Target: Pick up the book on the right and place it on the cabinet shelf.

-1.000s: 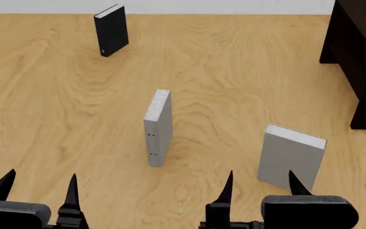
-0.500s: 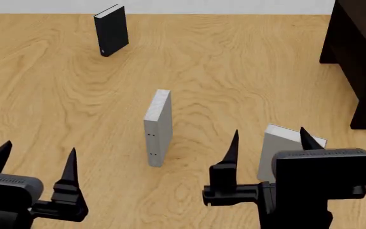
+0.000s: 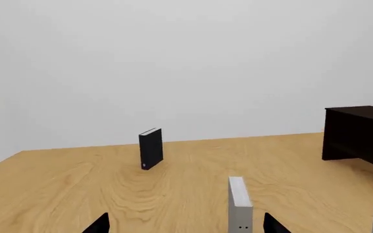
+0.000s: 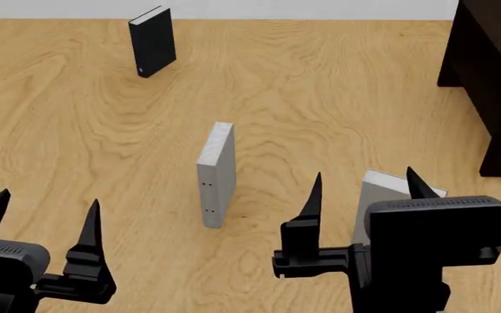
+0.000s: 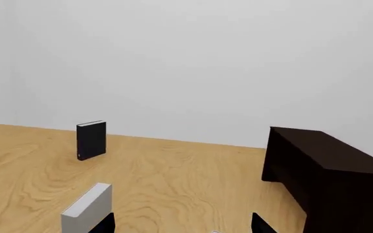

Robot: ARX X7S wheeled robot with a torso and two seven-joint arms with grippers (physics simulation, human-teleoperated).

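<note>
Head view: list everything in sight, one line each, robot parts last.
black book: 1, black, upright, far left on the floor.
thinner grey book: 1, light grey with dark spine dots, upright, centre.
thick grey book: 1, plain light grey, near right, partly hidden behind the right gripper.
cabinet: 1, almost black wood, far right edge.
wooden floor: 1, light tan wood grain, under everything.
left gripper: 1, black, open, near left.
right gripper: 1, black, open, in front of the thick grey book.

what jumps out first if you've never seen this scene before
Three books stand upright on the wooden floor: a black book far back, a thinner grey book in the middle, and the thick light-grey book at right, half hidden behind the open right tool. A very dark cabinet looms at far right.
</note>
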